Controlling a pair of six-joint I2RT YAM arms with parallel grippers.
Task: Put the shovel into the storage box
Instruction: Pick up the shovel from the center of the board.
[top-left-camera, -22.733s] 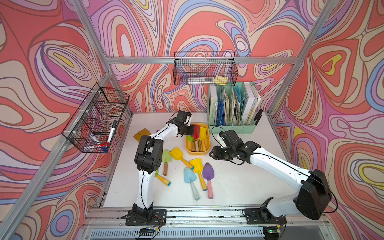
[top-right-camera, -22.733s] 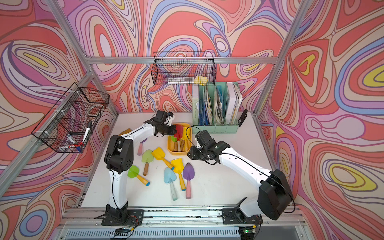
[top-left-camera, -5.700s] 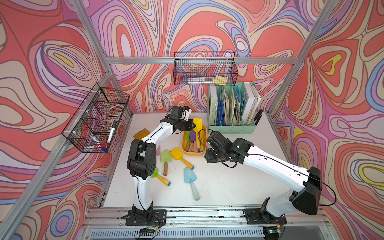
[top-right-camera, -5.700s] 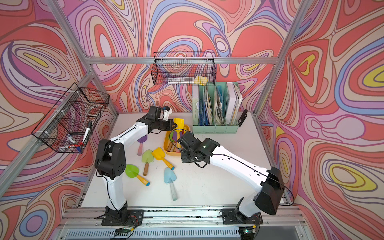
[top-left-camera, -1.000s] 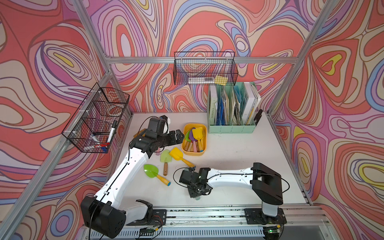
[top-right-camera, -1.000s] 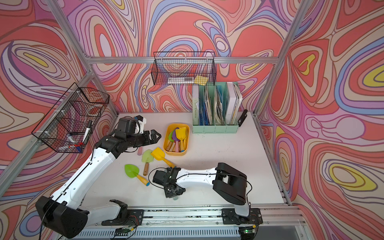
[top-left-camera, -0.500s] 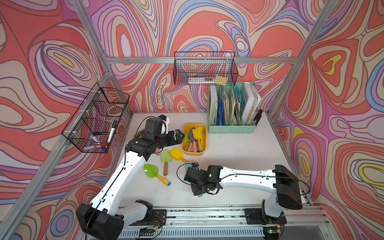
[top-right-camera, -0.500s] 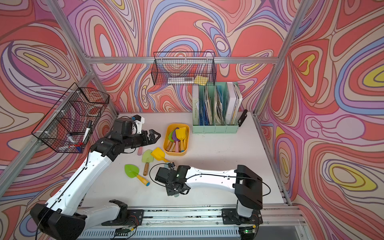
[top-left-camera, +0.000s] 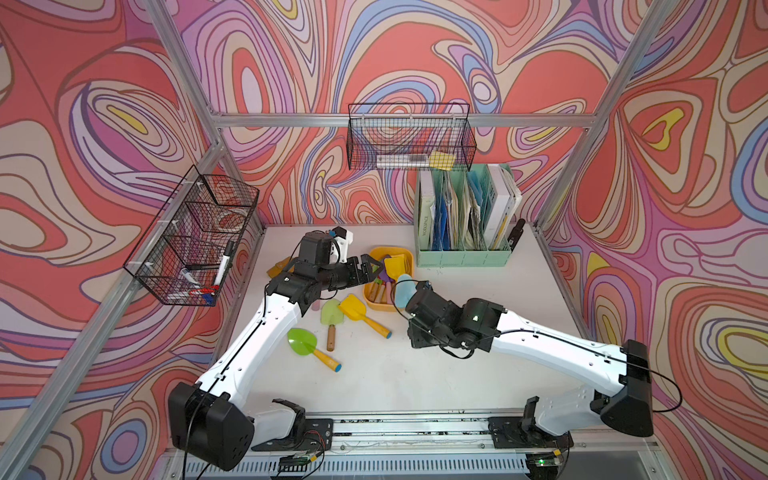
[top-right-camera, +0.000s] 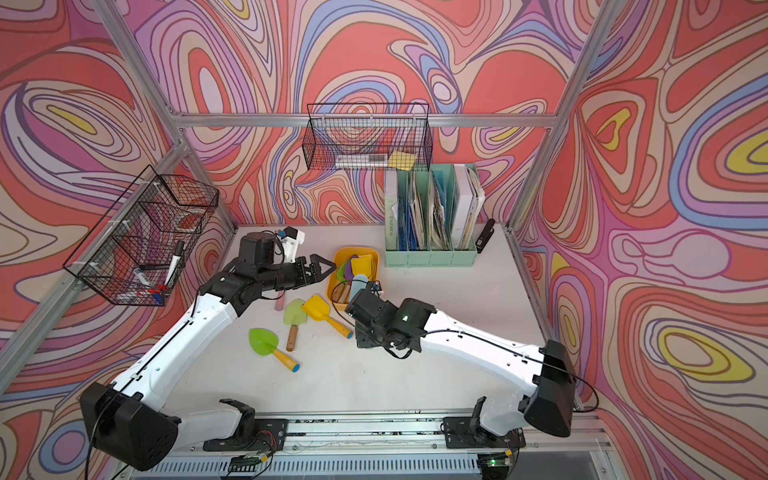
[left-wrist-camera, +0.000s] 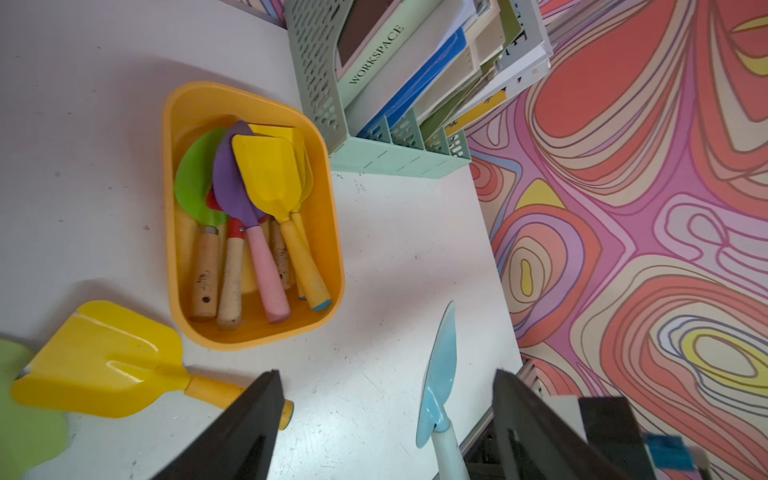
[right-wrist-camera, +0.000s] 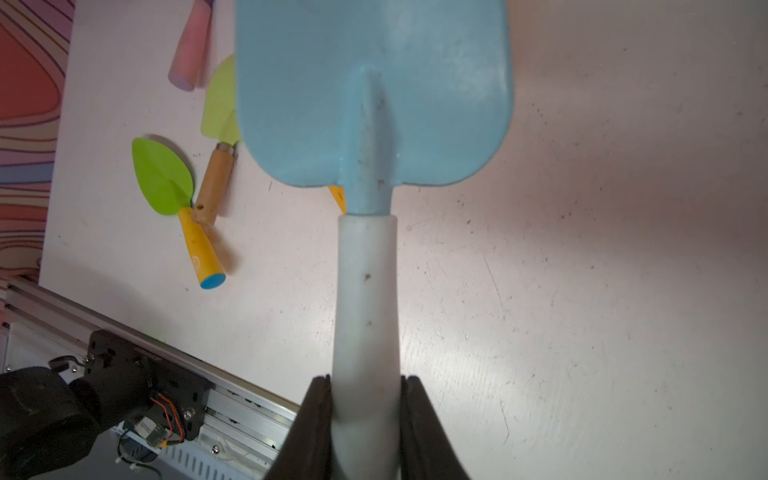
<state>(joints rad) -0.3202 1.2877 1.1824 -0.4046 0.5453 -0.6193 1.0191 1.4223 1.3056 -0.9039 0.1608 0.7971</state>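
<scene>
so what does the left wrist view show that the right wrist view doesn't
Only the left wrist view: the storage box holding several shovels, the mint-green file organizer and the open left gripper. Only the right wrist view: the right gripper shut on the pale handle of the light blue shovel, plus a bright green shovel and a pink handle on the table. Both: the light blue shovel over the white table.

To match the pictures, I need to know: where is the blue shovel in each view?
Top view: blue shovel near centre.
Top view: shovel just left of centre.
Left wrist: shovel at bottom, right of centre, edge-on.
Right wrist: shovel fills the middle, top to bottom.
Shared landmark: pale green shovel.
</scene>
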